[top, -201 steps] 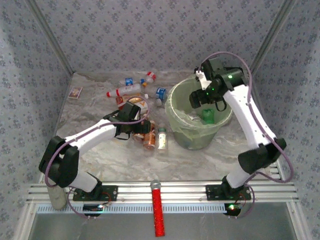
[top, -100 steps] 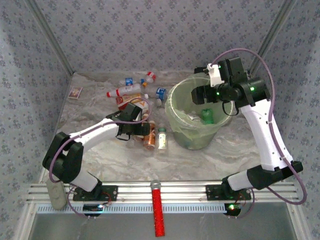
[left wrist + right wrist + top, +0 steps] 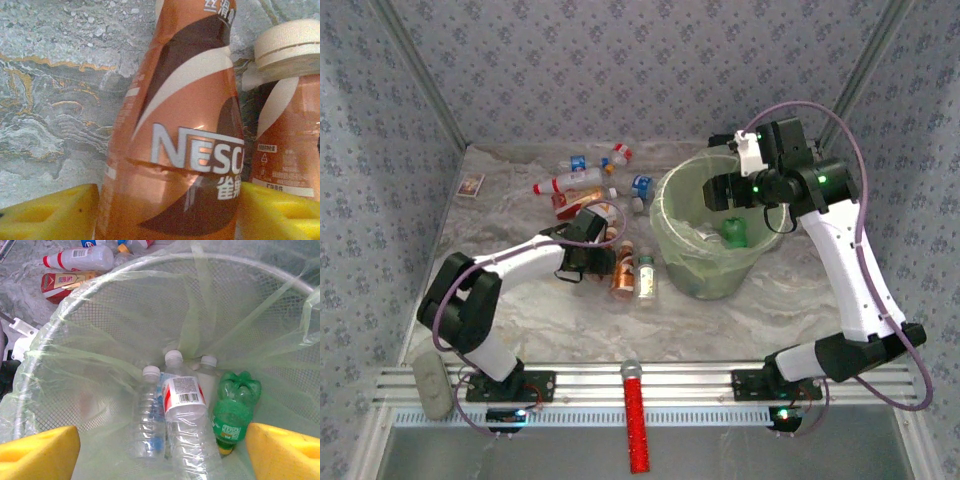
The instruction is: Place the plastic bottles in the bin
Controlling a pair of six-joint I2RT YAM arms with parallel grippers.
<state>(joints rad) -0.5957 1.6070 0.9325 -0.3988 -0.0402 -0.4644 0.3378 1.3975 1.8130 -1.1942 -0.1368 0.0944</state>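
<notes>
Copper bottle is bracketed by the half-open left gripper, its long axis running straight out between the jaws; a firm hold cannot be confirmed.

Non-task items: red stick, grey tip, lying across the aluminium rail at the near edge. Small brown-framed card far left on the marbled table. Red-and-tan bottle further back is a task item. Patterned walls all round.
</notes>
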